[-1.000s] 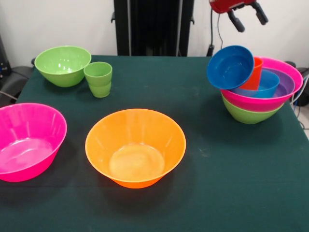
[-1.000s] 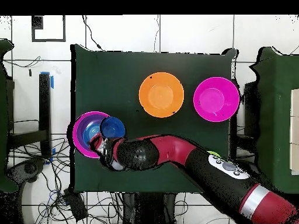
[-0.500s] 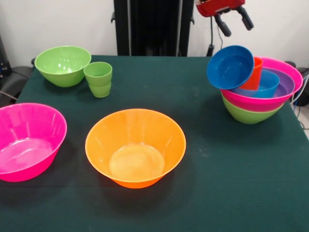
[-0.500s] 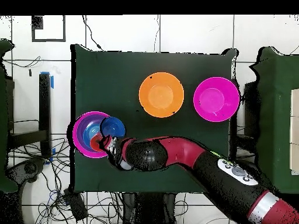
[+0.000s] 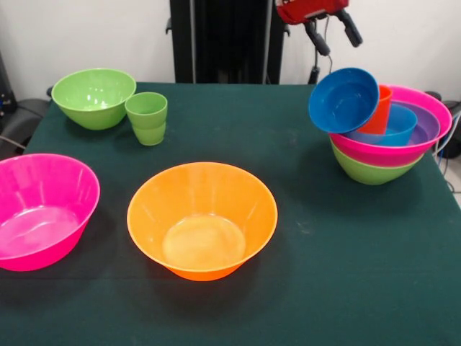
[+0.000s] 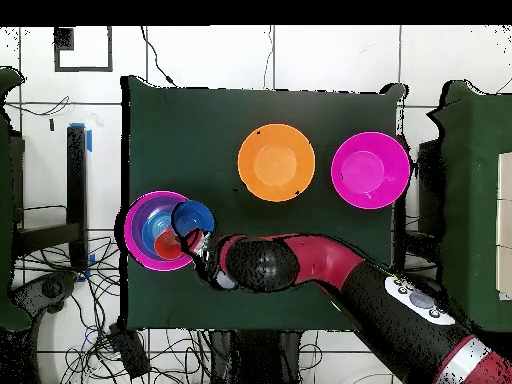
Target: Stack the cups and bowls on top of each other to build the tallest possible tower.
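The tower (image 5: 389,155) stands at the right of the front view, with a green base, a wide pink rim, and a purple and a blue bowl nested inside. An orange-red cup (image 5: 379,108) stands in it, and a second blue bowl (image 5: 344,99) leans tilted on its left rim. My gripper (image 5: 333,34) hangs open and empty above and to the left of the tower. A green cup (image 5: 148,117) sits beside a green bowl (image 5: 94,97) at the far left. A big orange bowl (image 5: 202,220) and a big pink bowl (image 5: 39,209) sit near the front. From overhead, the arm (image 6: 300,262) reaches toward the tower (image 6: 150,228).
The tower stands close to the table's right edge (image 5: 439,180) in the front view. The pink bowl overhangs the picture's left side. Dark cloth lies open between the orange bowl and the tower. Cables lie on the floor (image 6: 60,300) around the table.
My gripper has slid left in the front view, away from above the tower, staying open. The bowls and cups have not moved.
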Controlling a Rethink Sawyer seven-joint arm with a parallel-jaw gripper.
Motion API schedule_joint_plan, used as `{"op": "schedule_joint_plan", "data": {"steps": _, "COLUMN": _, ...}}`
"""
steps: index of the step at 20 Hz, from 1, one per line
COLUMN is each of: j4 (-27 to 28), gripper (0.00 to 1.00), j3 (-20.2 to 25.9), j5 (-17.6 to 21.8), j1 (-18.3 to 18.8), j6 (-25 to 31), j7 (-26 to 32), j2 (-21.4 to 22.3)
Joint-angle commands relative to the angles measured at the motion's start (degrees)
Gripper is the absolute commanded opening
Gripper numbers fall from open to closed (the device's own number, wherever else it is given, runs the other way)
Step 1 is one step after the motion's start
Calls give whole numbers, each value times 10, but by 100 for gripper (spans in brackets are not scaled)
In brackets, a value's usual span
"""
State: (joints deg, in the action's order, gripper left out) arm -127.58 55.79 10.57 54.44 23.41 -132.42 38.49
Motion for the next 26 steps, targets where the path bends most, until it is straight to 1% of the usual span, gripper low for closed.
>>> {"op": "schedule_joint_plan", "data": {"steps": 1, "j4": 25, "gripper": 100, "j3": -42, "j5": 43, "j1": -26, "j6": 17, "j7": 35, "j2": -41}}
{"op": "schedule_joint_plan", "data": {"steps": 8, "j4": 45, "gripper": 100, "j3": -53, "j5": 55, "j1": -39, "j6": -4, "j7": 34, "j2": -69}}
{"op": "schedule_joint_plan", "data": {"steps": 16, "j4": 55, "gripper": 100, "j3": -61, "j5": 70, "j1": -45, "j6": -14, "j7": 33, "j2": -85}}
{"op": "schedule_joint_plan", "data": {"steps": 26, "j4": 62, "gripper": 100, "j3": -69, "j5": 103, "j1": -35, "j6": -19, "j7": 36, "j2": -101}}
